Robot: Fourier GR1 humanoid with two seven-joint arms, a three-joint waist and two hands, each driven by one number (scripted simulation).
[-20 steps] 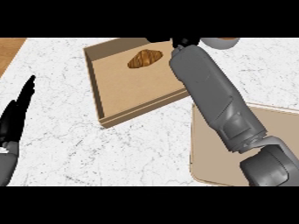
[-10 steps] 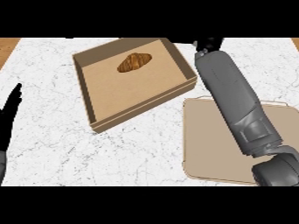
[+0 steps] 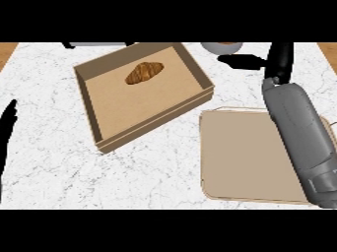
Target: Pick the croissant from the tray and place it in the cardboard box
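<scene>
The brown croissant (image 3: pixel 144 73) lies inside the cardboard box (image 3: pixel 193 101), towards its far corner. The box sits tilted on the marble counter, left of the beige tray (image 3: pixel 244 157), which holds nothing that I can see. My right forearm crosses the tray's right side. My right hand (image 3: pixel 279 61) is open beyond the tray's far edge, to the right of the box, thumb pointing left, holding nothing. At the view's left edge my left hand (image 3: pixel 0 140) rests open with its fingers up.
A grey round vessel (image 3: pixel 222 47) stands at the counter's far edge, just left of my right hand. A dark, flat object (image 3: pixel 91 44) shows behind the box at the top. Wooden floor borders the counter on both sides.
My right hand has drawn away from the box, moving right and over the tray's far side. The croissant stays in the box. The left hand has kept its place.
</scene>
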